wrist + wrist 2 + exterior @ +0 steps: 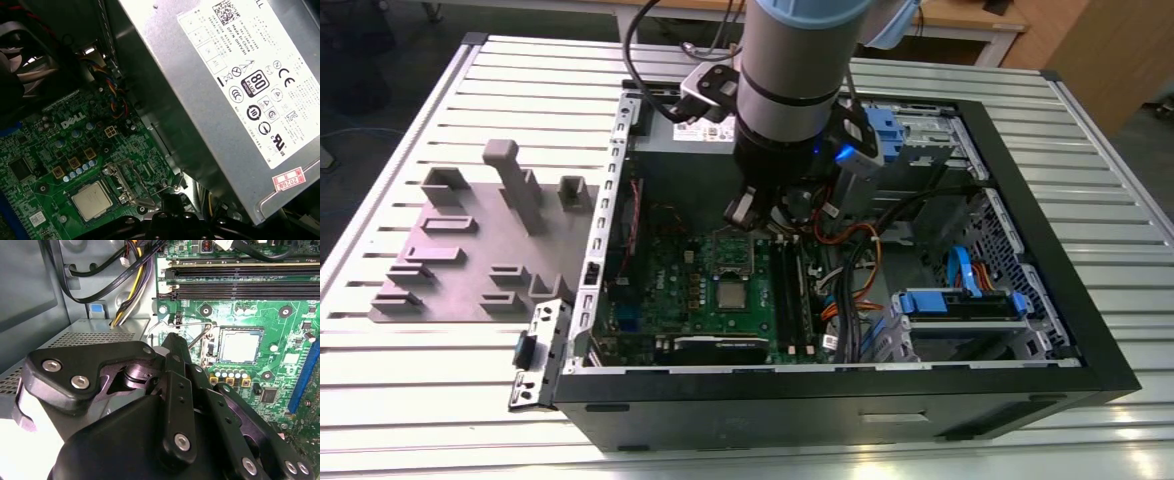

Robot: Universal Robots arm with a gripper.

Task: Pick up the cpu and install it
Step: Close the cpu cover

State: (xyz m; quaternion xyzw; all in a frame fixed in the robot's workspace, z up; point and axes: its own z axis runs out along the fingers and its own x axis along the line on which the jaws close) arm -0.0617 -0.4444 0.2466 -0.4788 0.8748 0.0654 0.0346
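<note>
Exterior view: open PC case (1067, 330) on slatted table (454, 380), holding green motherboard (670, 290); cpu (732, 294) seated in socket on board, gripper (761, 213) hovering just above, apart from it.
Second wrist view: cpu (239, 346) in socket, memory slots (240, 290) alongside; claw state – cannot tell.
First wrist view: cpu (91, 200) in socket, socket frame (125, 182) raised; silver power supply (220, 100) close by.
</note>
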